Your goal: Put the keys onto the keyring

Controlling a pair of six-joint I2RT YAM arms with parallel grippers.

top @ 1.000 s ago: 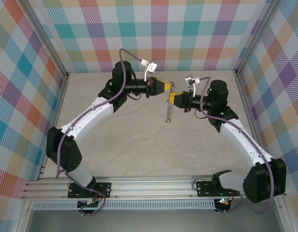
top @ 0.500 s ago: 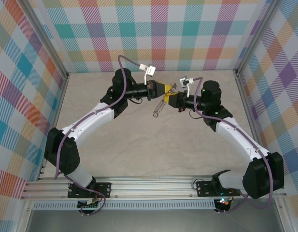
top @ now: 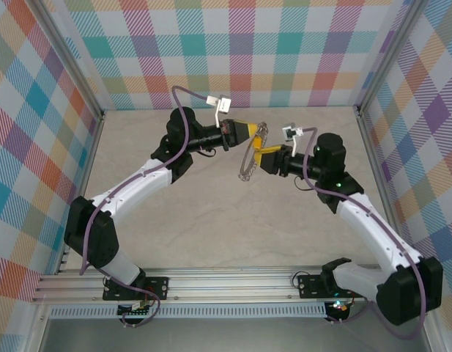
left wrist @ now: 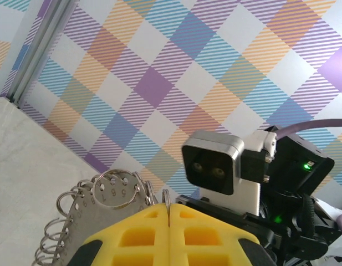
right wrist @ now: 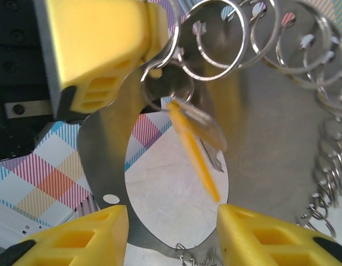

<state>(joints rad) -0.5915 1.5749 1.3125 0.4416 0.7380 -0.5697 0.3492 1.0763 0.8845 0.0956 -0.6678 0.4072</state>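
The left hand (left wrist: 168,213) is clenched on the keyring (right wrist: 104,177) at its 11 o'clock rim. The right hand (right wrist: 169,216) is released at 6 o'clock, below the dangling key (right wrist: 195,149).

At six o'clock the left gripper (left wrist: 168,209) has its yellow fingers (left wrist: 132,238) pressed flat together, a thin loop of the keyring (left wrist: 93,202) poking up from the seam. The keyring's grey plate and small split rings fan out toward eight o'clock. Just beyond, at centre, a silver-faced camera (left wrist: 213,168) stares back, with a green light (left wrist: 308,164) at three o'clock and the plaid wall (left wrist: 159,66) behind.
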